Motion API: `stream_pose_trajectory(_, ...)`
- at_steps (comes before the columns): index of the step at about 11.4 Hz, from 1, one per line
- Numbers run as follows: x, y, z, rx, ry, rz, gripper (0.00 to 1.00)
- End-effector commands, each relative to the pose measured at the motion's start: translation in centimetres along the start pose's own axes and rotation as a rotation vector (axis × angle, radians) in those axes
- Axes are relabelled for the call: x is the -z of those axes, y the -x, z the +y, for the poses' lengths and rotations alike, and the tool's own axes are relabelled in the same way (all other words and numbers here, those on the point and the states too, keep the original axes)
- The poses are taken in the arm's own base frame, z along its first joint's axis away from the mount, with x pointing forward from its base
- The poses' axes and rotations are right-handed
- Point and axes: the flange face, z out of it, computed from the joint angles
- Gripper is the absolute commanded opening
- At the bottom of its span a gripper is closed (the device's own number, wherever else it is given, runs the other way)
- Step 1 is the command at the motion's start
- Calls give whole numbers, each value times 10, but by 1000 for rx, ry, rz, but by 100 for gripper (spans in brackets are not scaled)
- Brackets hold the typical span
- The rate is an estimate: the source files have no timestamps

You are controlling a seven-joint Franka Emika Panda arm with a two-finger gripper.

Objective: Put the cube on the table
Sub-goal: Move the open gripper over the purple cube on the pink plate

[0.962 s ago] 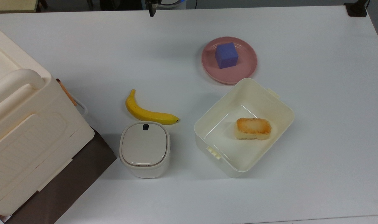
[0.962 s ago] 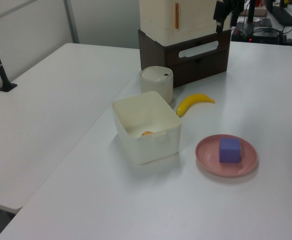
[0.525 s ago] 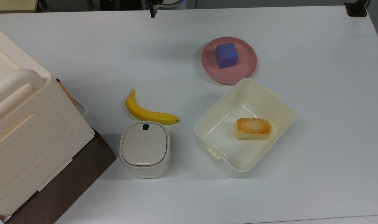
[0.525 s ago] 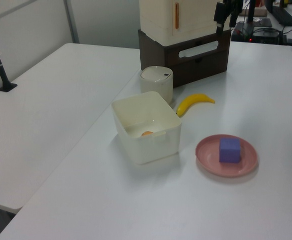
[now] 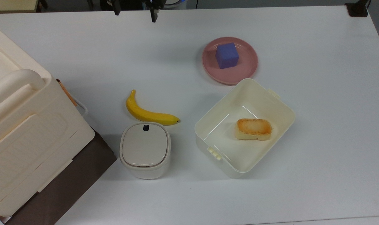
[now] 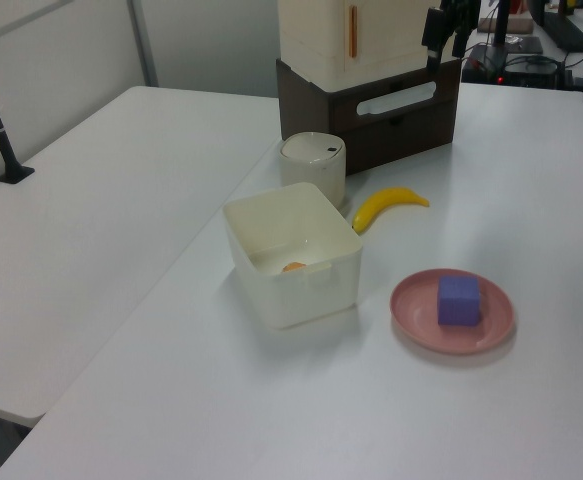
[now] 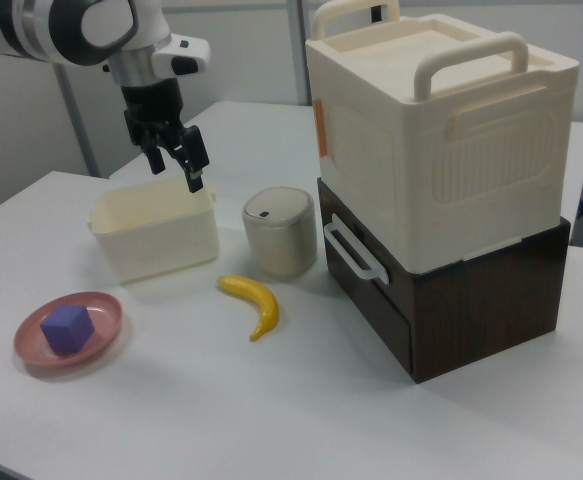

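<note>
The small matte blue-purple cube point(image 5: 227, 55) sits on the round pink plate point(image 5: 248, 67), slightly off-centre, toward the top view's left side of the plate; it rests flat and nothing touches it. The plate lies on the large plain white table point(image 5: 327, 103), just beside a corner of the open cream plastic bin point(image 5: 280, 109), which holds a toasted yellow-brown bread-like block point(image 5: 254, 129) on its floor. In the right view the black two-finger gripper point(image 7: 176, 163) hangs in the air in front of the cream bin, its fingers spread apart and holding nothing, well apart from the cube point(image 7: 68, 328), which lies lower at the right view's left. In the top view the two dark fingertips point(image 5: 153, 15) show at the upper edge, over the far side of the table. A yellow banana point(image 5: 147, 113) lies near a small lidded cream canister point(image 5: 145, 149), and a large cream box with handles point(image 7: 441, 130) stands on a dark brown drawer unit point(image 7: 461, 300) at the right view's right.
</note>
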Motion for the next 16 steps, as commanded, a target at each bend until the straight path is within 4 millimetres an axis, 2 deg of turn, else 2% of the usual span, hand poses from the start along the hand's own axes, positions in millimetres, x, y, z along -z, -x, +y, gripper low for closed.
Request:
stream_pose_trajectory(1,-30,8,-46,120,27,-47,99)
stream_pose_trajectory(6,-72,37,-115,261,85,-119,99)
stream_pose_trajectory(10,-124,90,-172,356,200,-195,98)
stream_pose_trajectory(13,-149,125,-201,413,244,-242,98)
stream_pose_trajectory(16,-176,153,-218,446,276,-283,97)
